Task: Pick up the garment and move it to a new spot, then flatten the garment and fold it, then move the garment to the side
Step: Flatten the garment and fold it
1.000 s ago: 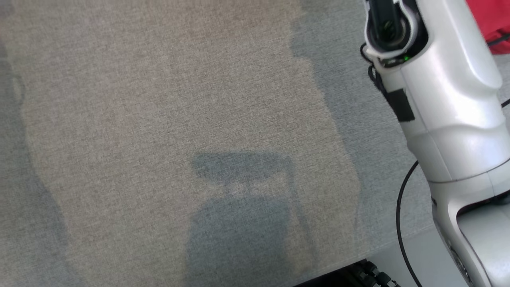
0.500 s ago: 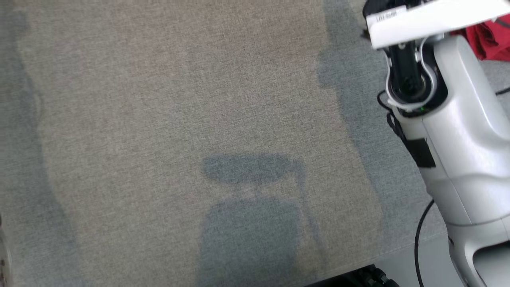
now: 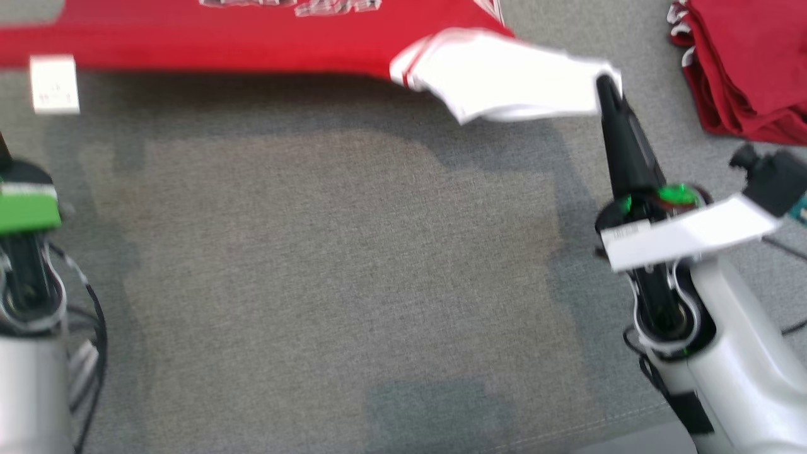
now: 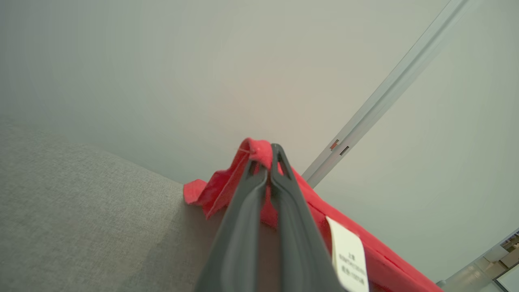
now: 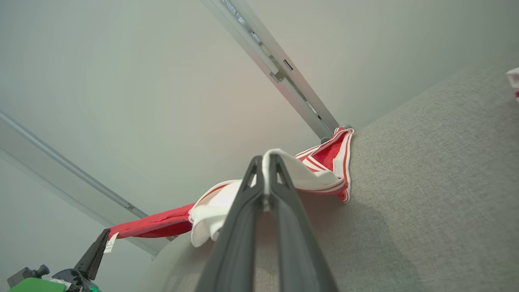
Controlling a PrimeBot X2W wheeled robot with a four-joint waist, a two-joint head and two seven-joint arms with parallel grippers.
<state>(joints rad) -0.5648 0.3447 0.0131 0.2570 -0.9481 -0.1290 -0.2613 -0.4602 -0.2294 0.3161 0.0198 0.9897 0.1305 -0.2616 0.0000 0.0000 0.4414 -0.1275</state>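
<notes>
Carrying the garment (image 3: 252, 38) taut over the tabletop (image 3: 347, 284), left gripper (image 4: 271, 153) and right gripper (image 5: 265, 161) clamped on its edges; next, probably lowering it flat.

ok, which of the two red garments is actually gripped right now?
The bright red shirt with the white sleeve, stretched between both pairs of shut jaws. The darker red folded pile lies untouched on the grey fabric surface.

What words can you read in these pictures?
None can be read clearly.
White print on the red garment: blurred, cut off.
White tag on the garment: lines of tiny print, too small.
White label on the right arm: blurred.
</notes>
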